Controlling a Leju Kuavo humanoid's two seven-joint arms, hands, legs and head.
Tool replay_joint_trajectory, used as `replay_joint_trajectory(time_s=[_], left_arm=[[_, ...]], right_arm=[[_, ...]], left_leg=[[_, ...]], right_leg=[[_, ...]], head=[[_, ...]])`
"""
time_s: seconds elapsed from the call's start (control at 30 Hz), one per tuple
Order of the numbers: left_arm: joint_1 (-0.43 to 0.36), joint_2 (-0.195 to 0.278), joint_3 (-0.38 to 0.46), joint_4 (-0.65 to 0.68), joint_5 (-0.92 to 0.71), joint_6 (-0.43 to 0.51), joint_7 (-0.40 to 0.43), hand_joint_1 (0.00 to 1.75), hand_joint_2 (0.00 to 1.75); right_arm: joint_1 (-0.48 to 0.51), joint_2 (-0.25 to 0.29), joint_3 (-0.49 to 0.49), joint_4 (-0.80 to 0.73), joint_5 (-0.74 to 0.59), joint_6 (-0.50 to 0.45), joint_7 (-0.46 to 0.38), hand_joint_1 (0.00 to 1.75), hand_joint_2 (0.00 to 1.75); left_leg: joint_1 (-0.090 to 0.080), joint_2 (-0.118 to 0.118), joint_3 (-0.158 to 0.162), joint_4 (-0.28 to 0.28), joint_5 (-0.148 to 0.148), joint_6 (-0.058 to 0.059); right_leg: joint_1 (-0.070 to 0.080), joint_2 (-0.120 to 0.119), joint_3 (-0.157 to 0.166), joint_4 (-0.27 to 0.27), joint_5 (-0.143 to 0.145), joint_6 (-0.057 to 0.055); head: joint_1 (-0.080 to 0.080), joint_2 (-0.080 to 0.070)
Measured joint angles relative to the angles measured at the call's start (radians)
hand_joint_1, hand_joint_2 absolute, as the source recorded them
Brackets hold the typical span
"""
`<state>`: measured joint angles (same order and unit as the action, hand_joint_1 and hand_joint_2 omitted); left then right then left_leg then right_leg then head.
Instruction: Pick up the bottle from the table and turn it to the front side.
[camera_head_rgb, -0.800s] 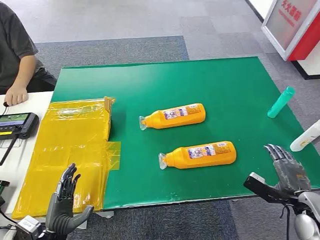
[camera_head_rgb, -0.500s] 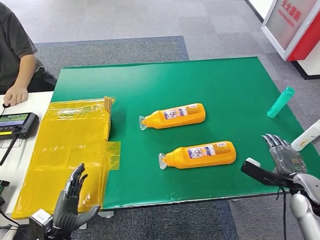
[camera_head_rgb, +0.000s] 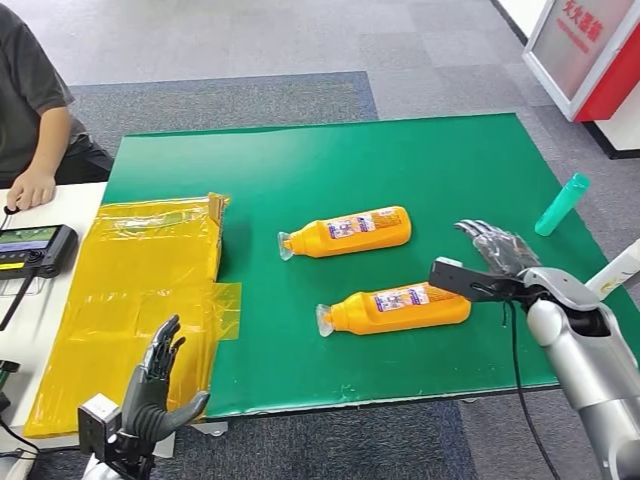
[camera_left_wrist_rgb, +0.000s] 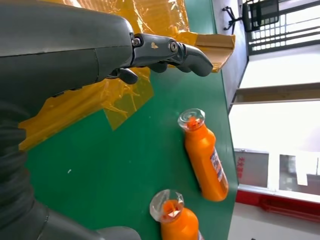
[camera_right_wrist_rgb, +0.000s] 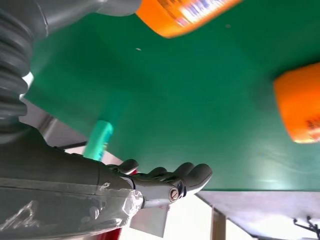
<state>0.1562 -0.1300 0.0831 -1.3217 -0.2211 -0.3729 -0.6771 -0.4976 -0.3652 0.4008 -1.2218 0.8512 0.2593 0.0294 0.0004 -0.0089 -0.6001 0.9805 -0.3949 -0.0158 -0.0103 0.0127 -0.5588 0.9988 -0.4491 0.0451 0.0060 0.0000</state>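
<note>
Orange bottle (camera_head_rgb: 396, 307) lying flat on the green table (camera_head_rgb: 468, 180) — right hand (camera_head_rgb: 494, 262) spread open beside its base, holding nothing.
Smooth, rigid plastic that looks apt to roll — best taken across the labelled body, not the narrow neck; left hand (camera_head_rgb: 155, 385) is open too, near the table's edge.

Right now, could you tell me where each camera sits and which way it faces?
Head view: high, looking down at the green table; both hands show.
Left wrist view: behind the left hand, facing two orange bottles.
Right wrist view: behind the right hand, facing the teal bottle.
All views share the orange bottles.
</note>
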Motion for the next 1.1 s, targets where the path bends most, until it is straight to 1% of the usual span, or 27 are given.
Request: replay_joint_trajectory(time_s=[0.13,0.27,0.4,0.5,0.63,0.73,0.83,0.93,1.1], left_arm=[[-0.012,0.001,-0.003,0.011,0.013,0.01,0.0,0.0,1.75],[-0.016,0.001,-0.006,0.019,0.019,0.014,0.0,0.0,1.75],[-0.018,0.002,-0.015,0.024,0.026,0.027,0.0,0.0,1.75],[-0.018,0.005,-0.02,0.027,0.031,0.036,0.0,0.0,1.75],[-0.017,0.007,-0.021,0.029,0.037,0.046,0.0,0.0,1.75],[-0.015,0.009,-0.021,0.029,0.039,0.049,0.0,0.0,1.75],[-0.014,0.011,-0.021,0.029,0.041,0.051,0.0,0.0,1.75],[-0.008,0.014,-0.02,0.032,0.021,0.057,0.0,0.0,1.75],[0.014,0.023,-0.016,0.041,-0.016,0.054,0.0,0.0,1.75]], right_arm=[[-0.069,0.028,0.079,0.075,-0.056,0.016,-0.004,0.0,1.75],[-0.115,0.05,0.139,0.138,-0.072,0.033,-0.001,0.0,1.75],[-0.163,0.059,0.196,0.21,-0.087,0.077,-0.001,0.0,1.75],[-0.192,0.059,0.23,0.247,-0.104,0.09,-0.007,0.0,1.75],[-0.209,0.047,0.254,0.253,-0.136,0.115,0.004,0.0,1.75],[-0.224,0.025,0.277,0.234,-0.164,0.166,0.022,0.0,1.75],[-0.236,0.0,0.299,0.199,-0.187,0.194,0.031,0.0,1.75],[-0.227,-0.016,0.317,0.167,-0.21,0.185,0.034,0.0,1.75],[-0.166,-0.025,0.343,0.153,-0.235,0.133,0.01,0.0,1.75]], left_leg=[[0.0,0.0,0.0,0.0,0.0,0.0],[0.0,0.0,-0.001,0.0,0.0,0.0],[0.0,0.0,-0.001,0.0,0.0,0.0],[0.0,-0.001,0.0,0.0,0.0,0.0],[0.0,-0.001,0.0,0.0,0.0,0.0],[0.0,-0.001,0.0,0.0,0.0,0.0],[0.0,-0.001,0.0,0.0,0.0,0.0],[0.0,-0.001,0.0,0.0,0.0,0.0],[0.0,-0.001,-0.001,0.0,0.0,0.0]], right_leg=[[0.0,0.0,0.0,0.0,0.0,0.0],[0.0,0.0,0.0,0.0,0.0,0.0],[0.0,0.0,-0.001,0.0,0.0,0.0],[0.0,0.0,-0.001,0.0,0.0,0.0],[0.0,0.0,-0.001,0.0,0.001,0.0],[0.0,0.0,-0.001,0.0,0.001,0.0],[0.0,0.0,-0.001,0.0,0.001,0.0],[0.0,0.0,-0.001,0.0,0.001,0.0],[0.0,0.0,-0.001,0.0,0.001,0.0]], head=[[0.0,0.0],[0.0,0.0],[0.0,0.0],[0.0,0.0],[0.0,0.0],[0.0,0.0],[0.0,0.0],[0.0,0.0],[0.0,0.0]])
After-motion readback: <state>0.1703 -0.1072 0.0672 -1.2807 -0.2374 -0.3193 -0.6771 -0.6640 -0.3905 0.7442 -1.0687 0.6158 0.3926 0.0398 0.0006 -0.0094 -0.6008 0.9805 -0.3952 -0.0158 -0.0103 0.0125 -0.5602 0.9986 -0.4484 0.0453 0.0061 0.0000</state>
